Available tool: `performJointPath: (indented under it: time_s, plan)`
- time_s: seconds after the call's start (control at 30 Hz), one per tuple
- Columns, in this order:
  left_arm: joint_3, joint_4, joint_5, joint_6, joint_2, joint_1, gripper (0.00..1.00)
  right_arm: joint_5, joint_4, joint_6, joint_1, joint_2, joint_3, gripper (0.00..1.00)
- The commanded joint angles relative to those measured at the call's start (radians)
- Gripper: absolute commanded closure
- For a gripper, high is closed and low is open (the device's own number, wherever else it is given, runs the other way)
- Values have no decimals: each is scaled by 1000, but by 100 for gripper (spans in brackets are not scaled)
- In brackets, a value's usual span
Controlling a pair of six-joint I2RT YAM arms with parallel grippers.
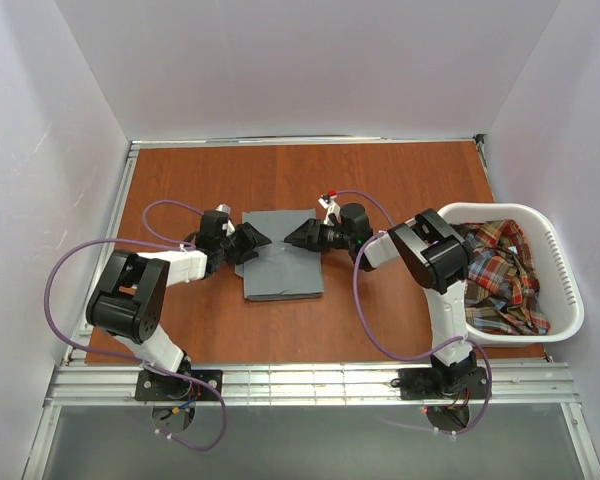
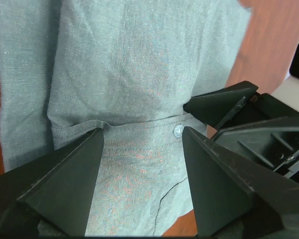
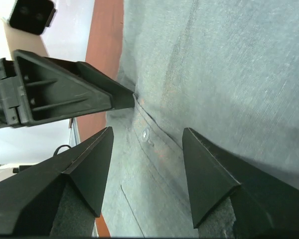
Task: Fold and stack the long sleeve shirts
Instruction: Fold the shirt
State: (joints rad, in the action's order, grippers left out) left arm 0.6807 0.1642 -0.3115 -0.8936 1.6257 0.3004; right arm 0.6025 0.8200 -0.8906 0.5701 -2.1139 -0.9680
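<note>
Plain grey cloth shirt [image 1: 282, 262] folded at table [image 1: 180, 190] centre; red-navy-yellow plaid shirt [image 1: 495, 275] left to fold.
Left tool [image 2: 142, 130], right tool [image 3: 147, 129] both apart over it; plaid in white slotted plastic basket [image 1: 570, 300].

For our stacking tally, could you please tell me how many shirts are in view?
2. The grey shirt lies folded in the middle of the table; the plaid shirt is crumpled in the white basket at the right. More could be hidden beneath it.
</note>
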Motion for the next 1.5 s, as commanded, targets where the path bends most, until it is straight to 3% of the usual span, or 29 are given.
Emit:
performJointPath:
  time_s: [0.0, 0.23, 0.3, 0.5, 0.67, 0.9, 1.13, 1.4, 1.47]
  plan:
    - [-53, 23, 54, -18, 16, -12, 39, -35, 59, 15, -21, -38, 80, 46]
    - [16, -55, -6, 50, -32, -33, 33, -7, -11, 85, -62, 116, 117, 45]
    - [31, -127, -9, 61, -117, -23, 29, 5, -102, 119, -59, 198, 124, 45]
    - [-22, -278, 6, 56, -381, 46, 27, 48, -122, 102, -10, 396, 274, 46]
    - [-168, -270, 17, 7, -445, 89, 36, 37, -117, 88, 45, 431, 357, 53]
    - [-288, -170, 55, -27, -323, 91, 48, -83, -29, 30, 39, 376, 514, 60]
    - [-305, -210, 116, -35, -400, 80, 50, -101, -11, 15, 28, 417, 583, 62]
    - [-178, -403, 131, 16, -501, 78, 42, -167, -355, 186, 31, 626, 496, 62]
    - [-158, -419, 115, 15, -527, 92, 40, -199, -464, 246, 37, 669, 445, 68]
